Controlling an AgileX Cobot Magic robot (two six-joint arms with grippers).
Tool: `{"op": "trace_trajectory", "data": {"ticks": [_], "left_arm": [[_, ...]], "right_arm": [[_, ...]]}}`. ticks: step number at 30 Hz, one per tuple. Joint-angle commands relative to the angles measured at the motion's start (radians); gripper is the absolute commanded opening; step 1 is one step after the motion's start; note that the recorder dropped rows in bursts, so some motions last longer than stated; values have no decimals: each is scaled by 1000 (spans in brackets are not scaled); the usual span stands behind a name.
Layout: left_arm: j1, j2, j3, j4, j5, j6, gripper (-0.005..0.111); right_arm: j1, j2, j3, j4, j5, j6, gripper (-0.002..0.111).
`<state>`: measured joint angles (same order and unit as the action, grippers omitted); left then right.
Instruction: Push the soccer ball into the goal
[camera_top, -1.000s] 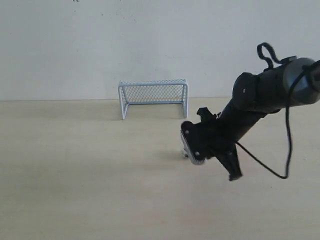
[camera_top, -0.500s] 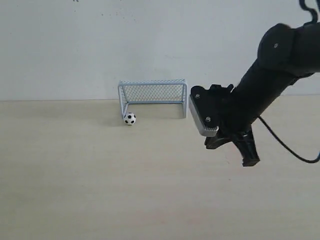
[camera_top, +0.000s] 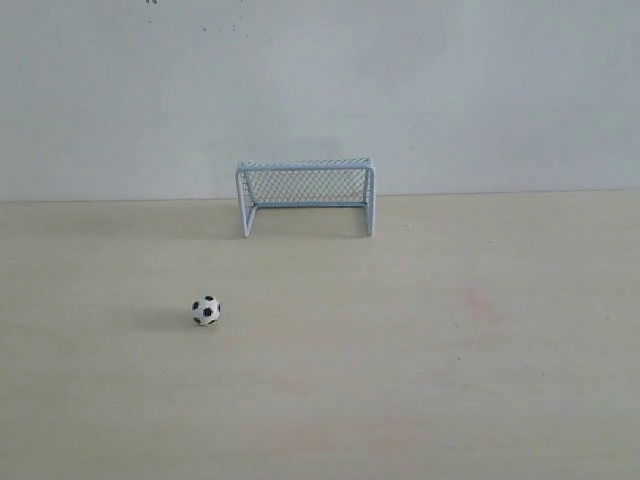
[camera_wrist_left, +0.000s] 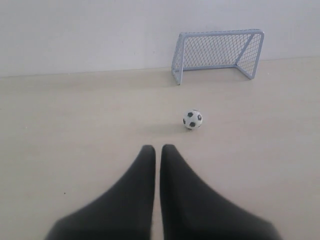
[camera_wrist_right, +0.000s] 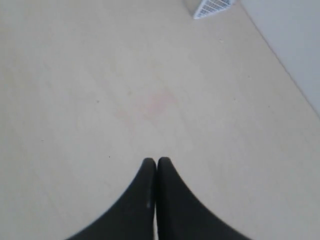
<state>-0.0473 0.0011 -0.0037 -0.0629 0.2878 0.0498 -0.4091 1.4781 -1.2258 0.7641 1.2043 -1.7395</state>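
Black fingers of the left gripper (camera_wrist_left: 158, 149) point low across the pale wooden table (camera_top: 400, 380), aimed toward the far wall. The two fingers are drawn together with only a thin slit of tabletop showing between them. They hold nothing. The soccer ball (camera_wrist_left: 192, 119) sits on the table ahead of the tips and a little off their line, clear of them.

Seen from the room, the soccer ball (camera_top: 206, 310) rests alone on the open table, well short of the goal (camera_top: 306, 195) and off toward its left post side. The goal (camera_wrist_left: 215, 50) stands upright against the back wall, mouth facing out over the table. Neither arm reaches into that wider view.

The right gripper (camera_wrist_right: 156, 161) looks down more steeply on bare tabletop. Its black fingers are pressed tip to tip and grip nothing; whether they touch the surface I cannot tell. A faint pinkish smudge (camera_wrist_right: 160, 102) marks the wood ahead of them. Only one corner of the goal (camera_wrist_right: 212, 6) shows there.
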Motion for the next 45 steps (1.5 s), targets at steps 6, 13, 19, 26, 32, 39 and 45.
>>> {"op": "trace_trajectory", "data": {"ticks": [6,13,19,26,32,39,45], "left_arm": [[4,-1,4,-7,-2,4,4],[4,-1,4,-7,-2,4,4],[4,-1,4,-7,-2,4,4],[4,-1,4,-7,-2,4,4],[4,-1,4,-7,-2,4,4],[4,-1,4,-7,-2,4,4],[4,-1,4,-7,-2,4,4]], "right_arm": [[-142,-307,423,171,-9,-25,0],[-140,-603,600,190,-21,14,0],[-137,-700,600,243,17,171,0],[-137,-700,600,243,17,171,0],[-139,-700,600,245,17,171,0],[-139,-700,600,277,17,226,0],[24,-738,600,283,-26,247,0]]}}
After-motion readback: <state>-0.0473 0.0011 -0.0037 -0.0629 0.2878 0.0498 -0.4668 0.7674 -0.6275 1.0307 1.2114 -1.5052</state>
